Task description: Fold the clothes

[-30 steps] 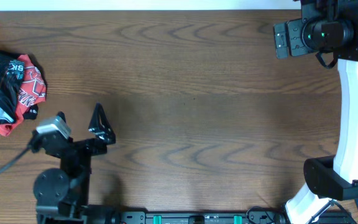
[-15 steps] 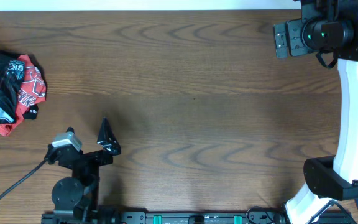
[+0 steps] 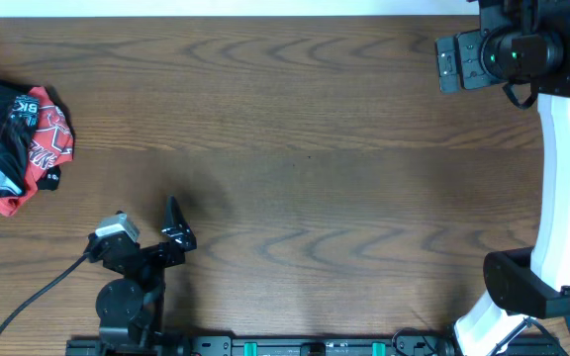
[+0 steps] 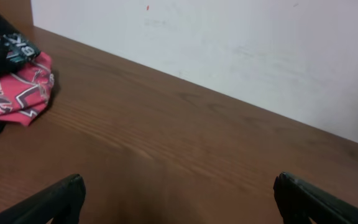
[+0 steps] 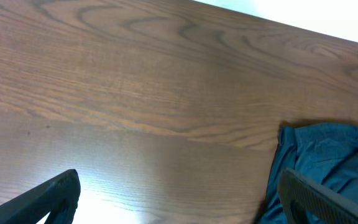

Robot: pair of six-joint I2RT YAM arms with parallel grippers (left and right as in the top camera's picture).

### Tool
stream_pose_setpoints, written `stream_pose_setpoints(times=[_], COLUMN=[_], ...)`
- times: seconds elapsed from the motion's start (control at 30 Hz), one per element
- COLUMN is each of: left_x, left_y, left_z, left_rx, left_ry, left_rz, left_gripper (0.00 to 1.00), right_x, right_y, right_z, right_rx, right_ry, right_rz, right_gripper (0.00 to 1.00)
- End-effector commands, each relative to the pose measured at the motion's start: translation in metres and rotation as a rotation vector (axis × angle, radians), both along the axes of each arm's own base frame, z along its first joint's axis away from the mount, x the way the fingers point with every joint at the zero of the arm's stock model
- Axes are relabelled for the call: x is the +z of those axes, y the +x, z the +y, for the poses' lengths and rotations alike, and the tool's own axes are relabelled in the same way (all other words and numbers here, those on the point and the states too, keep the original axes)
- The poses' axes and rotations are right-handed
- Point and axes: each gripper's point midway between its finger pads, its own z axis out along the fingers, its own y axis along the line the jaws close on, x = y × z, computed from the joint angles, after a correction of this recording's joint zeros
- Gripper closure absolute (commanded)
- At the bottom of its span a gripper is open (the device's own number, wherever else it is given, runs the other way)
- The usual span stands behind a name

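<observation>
A crumpled heap of clothes (image 3: 13, 143) lies at the left edge of the tabletop (image 3: 305, 158), partly cut off by the overhead picture's border. It is a black jersey bunched up, with a red patch bearing white markings turned upward and a strip of red showing at the bottom of the heap. In the left wrist view the same heap sits in the upper left, its pink-red part resting flat on the wood grain. The left hand (image 4: 178, 199) is near the tabletop's near edge, toward the left corner, well apart from the heap and holding nothing. Its two dark fingers (image 4: 61, 199) stand wide at the bottom corners of its own view, with bare wood between them. A black cable (image 3: 28, 297) runs from the left arm toward the near-left corner. The right hand (image 5: 182, 199) is up by the far right corner of the tabletop. Its fingers are also spread wide with nothing between them, and it looks down on bare wood. In the right wrist view a teal garment (image 5: 322, 162) lies rumpled at the right border of the picture, just beside the right finger. The two do not touch.
</observation>
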Motion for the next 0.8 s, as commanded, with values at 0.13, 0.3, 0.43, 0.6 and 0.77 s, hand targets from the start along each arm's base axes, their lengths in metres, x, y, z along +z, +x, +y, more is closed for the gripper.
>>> stream_pose_setpoints(times=[0.13,0.3,0.43,0.6,0.77], left_x=[-0.008,-0.026,-0.033,-0.041,-0.056], left_y=[-0.001,0.002,0.002,0.003,0.004], left_z=[0.004,0.004,0.004,0.005,0.005], left_rx=[0.024,0.026,0.027,0.035,0.035], left_ry=[-0.013,-0.026,-0.028,-0.024,-0.022], left_rz=[0.003,0.039,0.053,0.073,0.104], left_gripper=[0.02,0.02,0.02,0.02,0.02], right_x=[0.004,0.004,0.004,0.004,0.004], right_y=[-0.001,-0.001,-0.001,-0.001,-0.001], right_z=[-0.001,-0.001,-0.001,-0.001,-0.001], right_rx=[-0.004,-0.004,-0.004,-0.004,-0.004], right_ry=[-0.002,-0.002,-0.002,-0.002,-0.002], right_rz=[-0.012,-0.012,-0.012,-0.012,-0.012], right_gripper=[0.01,0.01,0.01,0.01,0.01])
